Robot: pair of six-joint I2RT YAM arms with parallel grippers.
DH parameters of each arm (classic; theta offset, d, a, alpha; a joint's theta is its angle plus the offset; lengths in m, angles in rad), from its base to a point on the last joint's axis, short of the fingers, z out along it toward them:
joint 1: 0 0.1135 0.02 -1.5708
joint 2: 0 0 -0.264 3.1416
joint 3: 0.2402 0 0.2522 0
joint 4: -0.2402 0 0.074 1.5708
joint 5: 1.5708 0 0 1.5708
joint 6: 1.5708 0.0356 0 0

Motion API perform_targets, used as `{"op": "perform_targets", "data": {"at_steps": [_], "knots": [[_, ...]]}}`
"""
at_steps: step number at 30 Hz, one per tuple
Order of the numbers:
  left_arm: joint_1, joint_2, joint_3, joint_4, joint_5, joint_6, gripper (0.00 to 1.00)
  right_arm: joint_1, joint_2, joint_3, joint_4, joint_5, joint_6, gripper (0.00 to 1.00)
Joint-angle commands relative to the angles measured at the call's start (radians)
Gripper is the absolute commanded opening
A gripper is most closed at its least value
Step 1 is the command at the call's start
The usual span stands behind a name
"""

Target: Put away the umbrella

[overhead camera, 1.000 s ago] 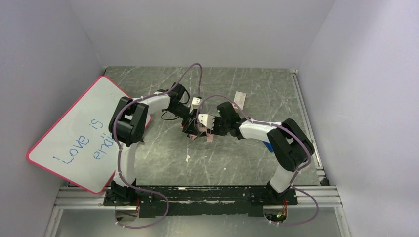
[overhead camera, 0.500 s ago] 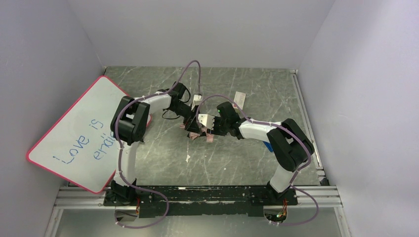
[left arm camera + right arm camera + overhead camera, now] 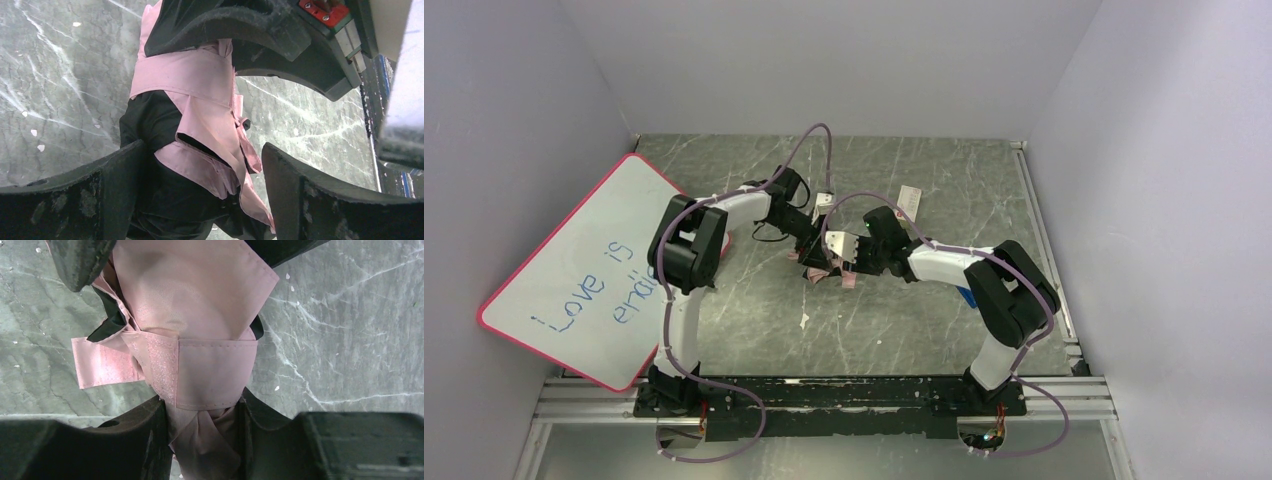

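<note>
The umbrella (image 3: 826, 268) is folded into a short bundle, pale pink outside and black inside, at the table's middle. Its pink strap (image 3: 102, 365) wraps around it, with one end sticking out. My right gripper (image 3: 844, 262) is shut on the umbrella (image 3: 200, 315), the bunched pink fabric pinched between its fingers (image 3: 145, 440). My left gripper (image 3: 812, 242) comes from the other side. Its jaws stand open around the umbrella (image 3: 200, 110): the left finger (image 3: 120, 185) lies against the black fabric, and the right finger (image 3: 295, 190) stands apart from it. The handle is hidden.
A pink-framed whiteboard (image 3: 584, 275) with blue writing leans against the left wall. A small white card (image 3: 910, 197) lies behind the arms. Something blue (image 3: 965, 297) shows beside the right arm. Walls close in on three sides, and a metal rail (image 3: 824, 400) runs along the near edge.
My left gripper has turned and shifted slightly over the umbrella, its jaws a little narrower. The right gripper and the umbrella have stayed put.
</note>
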Motion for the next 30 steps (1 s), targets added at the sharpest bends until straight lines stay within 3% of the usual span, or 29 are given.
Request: {"op": "perform_targets", "data": {"at_steps": [1, 4, 8, 15, 20, 23, 27, 30], "knots": [[-0.092, 0.077, -0.077, -0.134, -0.286, 0.065, 0.92, 0.028, 0.063, -0.049, -0.070, -0.032, 0.007, 0.09], [-0.095, 0.051, -0.109, -0.080, -0.314, 0.043, 0.90, 0.028, 0.060, -0.054, -0.063, -0.032, 0.012, 0.09], [-0.105, 0.073, -0.084, -0.097, -0.345, 0.042, 0.66, 0.028, 0.057, -0.056, -0.057, -0.040, 0.017, 0.09], [-0.125, 0.086, -0.084, -0.092, -0.431, 0.038, 0.62, 0.028, 0.050, -0.061, -0.051, -0.044, 0.015, 0.08], [-0.128, 0.103, -0.078, -0.103, -0.475, 0.038, 0.35, 0.028, 0.046, -0.063, -0.048, -0.053, 0.018, 0.08], [-0.133, 0.104, -0.078, -0.115, -0.470, 0.057, 0.29, 0.029, 0.033, -0.066, -0.048, -0.061, 0.020, 0.09], [-0.137, 0.117, -0.071, -0.124, -0.485, 0.059, 0.20, 0.029, 0.007, -0.078, -0.028, -0.068, 0.032, 0.18], [-0.141, 0.126, -0.062, -0.135, -0.494, 0.062, 0.20, 0.029, -0.013, -0.082, -0.016, -0.070, 0.038, 0.34]]}}
